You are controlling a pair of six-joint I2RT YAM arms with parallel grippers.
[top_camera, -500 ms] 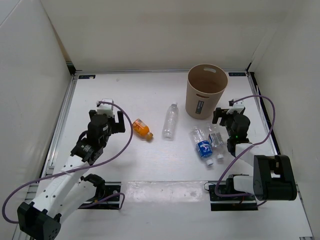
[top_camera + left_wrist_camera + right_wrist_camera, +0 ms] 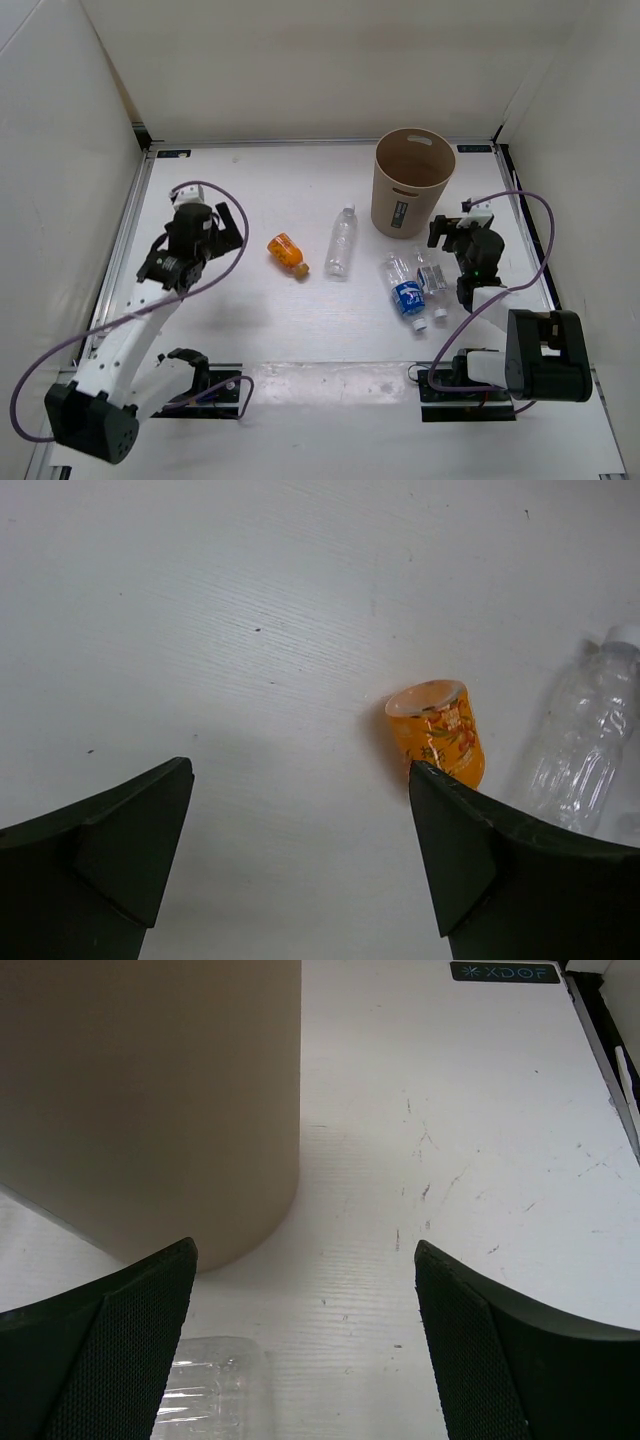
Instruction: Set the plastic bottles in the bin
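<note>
1. Now the left gripper (image 2: 226,234) is spread wide and holds nothing. It is left of the small orange plastic bottle (image 2: 286,254).
2. The right gripper (image 2: 450,229) is wide and empty too, just right of the tall tan round bin (image 2: 420,205).
3. All four bottles lie on the white table (image 2: 290,180), near the bin: the orange one, the slim clear bottle with a white cap (image 2: 342,241), the clear bottle with a blue label (image 2: 404,288) and the short clear bottle (image 2: 432,274).
</note>
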